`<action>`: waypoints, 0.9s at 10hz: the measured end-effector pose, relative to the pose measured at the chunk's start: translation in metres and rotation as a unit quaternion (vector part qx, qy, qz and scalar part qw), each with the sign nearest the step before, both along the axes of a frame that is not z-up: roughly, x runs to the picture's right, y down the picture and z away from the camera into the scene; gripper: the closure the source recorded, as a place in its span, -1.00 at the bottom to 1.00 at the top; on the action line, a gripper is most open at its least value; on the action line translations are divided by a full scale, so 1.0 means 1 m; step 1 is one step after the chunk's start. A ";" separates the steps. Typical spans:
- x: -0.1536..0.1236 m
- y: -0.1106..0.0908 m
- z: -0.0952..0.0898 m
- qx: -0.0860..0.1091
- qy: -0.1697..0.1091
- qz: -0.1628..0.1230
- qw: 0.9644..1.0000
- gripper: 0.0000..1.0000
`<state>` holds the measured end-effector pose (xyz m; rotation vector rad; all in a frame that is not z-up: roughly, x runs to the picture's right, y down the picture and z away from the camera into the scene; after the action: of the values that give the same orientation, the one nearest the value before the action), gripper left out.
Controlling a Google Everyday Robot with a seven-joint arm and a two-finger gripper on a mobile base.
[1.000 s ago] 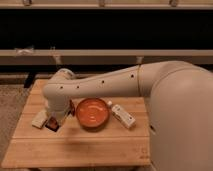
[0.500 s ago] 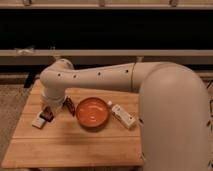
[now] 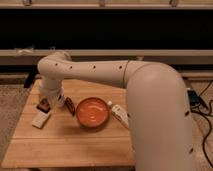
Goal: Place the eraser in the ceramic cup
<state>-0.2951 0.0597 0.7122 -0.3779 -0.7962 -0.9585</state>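
Note:
The eraser [image 3: 44, 104], a small dark block with orange-red edging, is held in my gripper above the left of the wooden table [image 3: 75, 145]. My gripper [image 3: 53, 98] hangs from the wrist right above and beside it, mostly hidden by the arm. A small white rounded shape [image 3: 60, 99] just right of the gripper looks like the ceramic cup, partly hidden by the arm. I cannot tell whether the gripper touches the cup.
A pale beige block [image 3: 41, 119] lies just in front of the eraser. A dark red flat object [image 3: 70, 106] leans beside the wide orange bowl [image 3: 92, 112]. A white carton with a cap [image 3: 119, 114] lies right of the bowl. My arm spans the table's back.
The wrist and forearm have shifted a little left and up over the table's left side. The objects on the table have not visibly moved.

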 end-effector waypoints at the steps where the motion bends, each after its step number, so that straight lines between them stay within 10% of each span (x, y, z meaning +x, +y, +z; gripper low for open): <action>1: -0.002 -0.008 0.007 -0.007 -0.001 0.008 1.000 1.00; 9: -0.008 -0.015 0.015 -0.018 -0.005 0.019 1.000 1.00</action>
<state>-0.3026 0.0442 0.7275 -0.3881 -0.8290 -0.9125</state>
